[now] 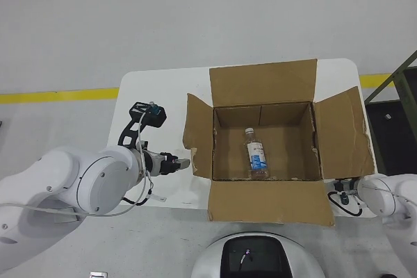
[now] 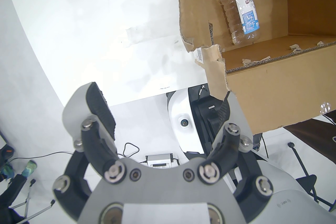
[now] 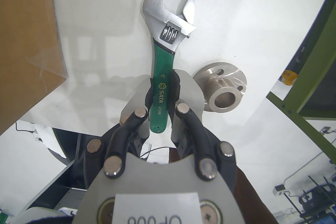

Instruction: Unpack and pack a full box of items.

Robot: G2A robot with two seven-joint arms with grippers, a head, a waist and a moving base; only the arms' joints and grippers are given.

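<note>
While the right pincer (image 3: 161, 93) clamps the wrench (image 3: 163, 57) by its green handle, partly hiding it, a metal flange (image 3: 223, 93) lies just beside; the left pincer (image 2: 161, 101) gapes beside the box (image 2: 265, 83), bottle (image 2: 240, 12) inside.

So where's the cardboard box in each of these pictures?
Top view: the box stands open at mid-table, a bottle lying inside.
Left wrist view: the box sits just beyond the open left gripper, bottle inside.
Right wrist view: part of the box shows beside the wrench that the right gripper holds.
Shared landmark: the white table under the box.
</note>
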